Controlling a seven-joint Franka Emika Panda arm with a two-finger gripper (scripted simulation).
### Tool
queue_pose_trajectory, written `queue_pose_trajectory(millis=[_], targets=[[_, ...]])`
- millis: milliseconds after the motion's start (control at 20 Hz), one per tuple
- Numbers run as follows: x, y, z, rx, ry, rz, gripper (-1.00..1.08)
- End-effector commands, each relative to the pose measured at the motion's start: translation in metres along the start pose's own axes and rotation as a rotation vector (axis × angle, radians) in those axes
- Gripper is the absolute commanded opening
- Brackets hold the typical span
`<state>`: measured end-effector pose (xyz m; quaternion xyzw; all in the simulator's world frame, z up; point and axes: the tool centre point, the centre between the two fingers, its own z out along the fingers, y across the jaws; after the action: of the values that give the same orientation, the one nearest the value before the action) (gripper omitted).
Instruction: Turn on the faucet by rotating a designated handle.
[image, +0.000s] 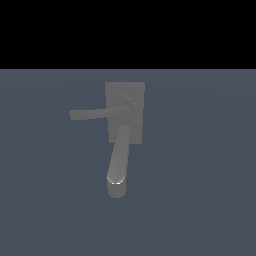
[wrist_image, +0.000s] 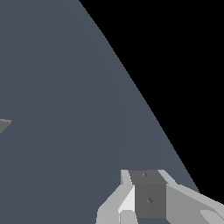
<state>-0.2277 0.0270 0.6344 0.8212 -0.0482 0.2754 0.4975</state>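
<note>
A flat, matte slate-blue surface (image: 200, 200) is filling the lower part of the exterior view, with plain black above it; no walls or furnishings are showing. In my wrist view the same surface is ending at a curved edge against black.

The faucet (image: 125, 130) is sitting near the middle of the surface, rendered in untextured matte grey. Its rectangular block base (image: 136, 92) is carrying a round hub (image: 127, 104). The handle (image: 92, 114), a thin straight bar, is extending from that hub toward the exterior view's left. The thick rounded spout (image: 119, 160) is projecting toward the camera, with a bright glint at its tip.

My gripper (wrist_image: 144, 205) is appearing only in the wrist view, as pale grey angular housing around a darker block. I cannot tell whether it is released or clenched. It is touching nothing, and a small grey corner (wrist_image: 3, 126) is showing at the picture's edge.
</note>
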Motion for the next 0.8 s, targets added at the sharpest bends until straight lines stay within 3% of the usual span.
queue_pose_trajectory(millis=[0, 400, 750], targets=[[0.011, 0.002, -0.018, -0.097, 0.071, -0.006, -1.0], [0.044, -0.012, -0.08, -0.385, 0.294, -0.063, -1.0], [0.068, -0.052, -0.131, -0.613, 0.487, -0.163, -1.0]])
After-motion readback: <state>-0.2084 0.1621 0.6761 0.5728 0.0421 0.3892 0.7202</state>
